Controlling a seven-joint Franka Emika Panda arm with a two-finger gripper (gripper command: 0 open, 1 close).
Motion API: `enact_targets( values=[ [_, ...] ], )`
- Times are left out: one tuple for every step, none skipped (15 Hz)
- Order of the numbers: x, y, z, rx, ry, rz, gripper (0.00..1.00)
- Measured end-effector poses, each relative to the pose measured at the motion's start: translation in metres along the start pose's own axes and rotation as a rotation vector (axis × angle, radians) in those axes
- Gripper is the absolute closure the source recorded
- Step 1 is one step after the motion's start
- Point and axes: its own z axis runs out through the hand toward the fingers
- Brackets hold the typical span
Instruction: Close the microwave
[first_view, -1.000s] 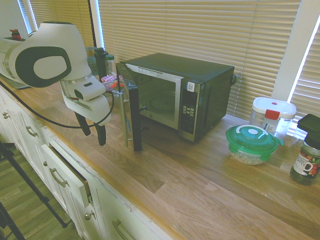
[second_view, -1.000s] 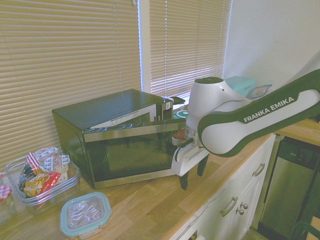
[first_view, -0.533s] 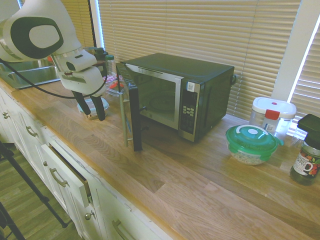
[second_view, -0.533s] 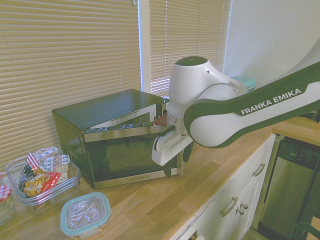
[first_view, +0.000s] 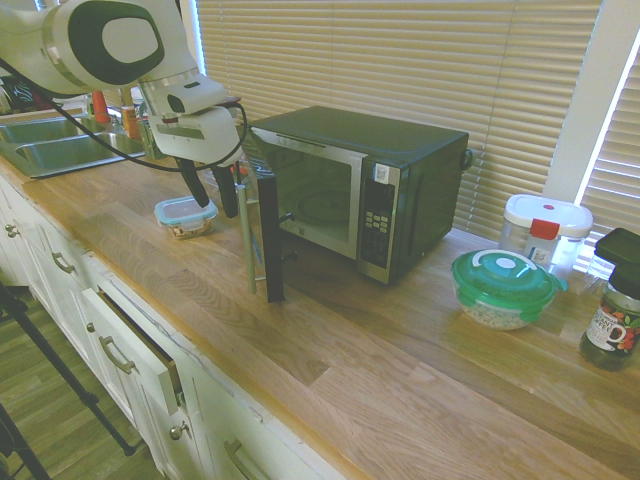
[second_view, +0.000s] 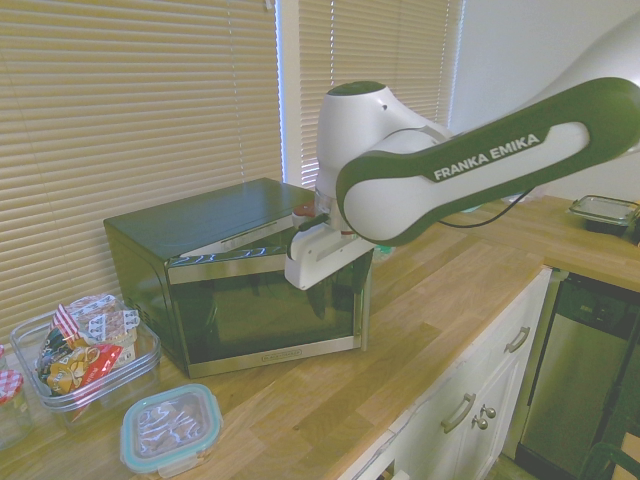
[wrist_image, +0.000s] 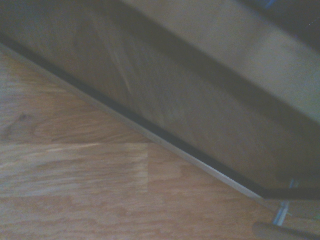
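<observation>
The black microwave (first_view: 400, 175) stands on the wooden counter with its dark glass door (first_view: 268, 240) swung out toward the counter's front edge. The door's silver bar handle (first_view: 246, 238) faces left. My gripper (first_view: 210, 192) hangs just left of the door's upper outer edge, fingers pointing down and apart, with nothing between them. In the second exterior view the white hand (second_view: 322, 255) sits in front of the door (second_view: 250, 310), close to its top trim. The wrist view shows the blurred door face (wrist_image: 200, 115) close above the counter.
A blue-lidded glass container (first_view: 185, 215) sits left of the gripper, with a sink (first_view: 50, 150) beyond. Right of the microwave are a green-lidded bowl (first_view: 503, 287), a white tub (first_view: 545, 228) and a dark jar (first_view: 613, 315). A drawer (first_view: 140, 350) below stands ajar.
The arm has risen from the counter's front edge and swung back toward the window, ending beside the outer face of the open door. The door's angle looks unchanged.
</observation>
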Motion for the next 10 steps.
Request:
enact_targets(
  values=[
    [0.009, -0.005, 0.001, -0.003, -0.007, 0.008, 0.00],
    [0.018, -0.011, 0.001, -0.005, -0.012, 0.015, 0.00],
    [0.025, -0.017, 0.000, -0.007, -0.015, 0.020, 0.00],
    [0.032, -0.023, -0.002, -0.009, -0.020, 0.024, 0.00],
    [0.040, -0.029, -0.004, -0.013, -0.025, 0.029, 0.00],
    [0.048, -0.035, -0.006, -0.015, -0.028, 0.034, 0.00],
    [0.057, -0.042, -0.007, -0.018, -0.033, 0.040, 0.00],
    [0.066, -0.048, -0.007, -0.026, -0.039, 0.046, 0.00],
    [0.076, -0.054, -0.007, -0.031, -0.044, 0.053, 0.00],
    [0.085, -0.060, -0.008, -0.036, -0.048, 0.059, 0.00]
  ],
)
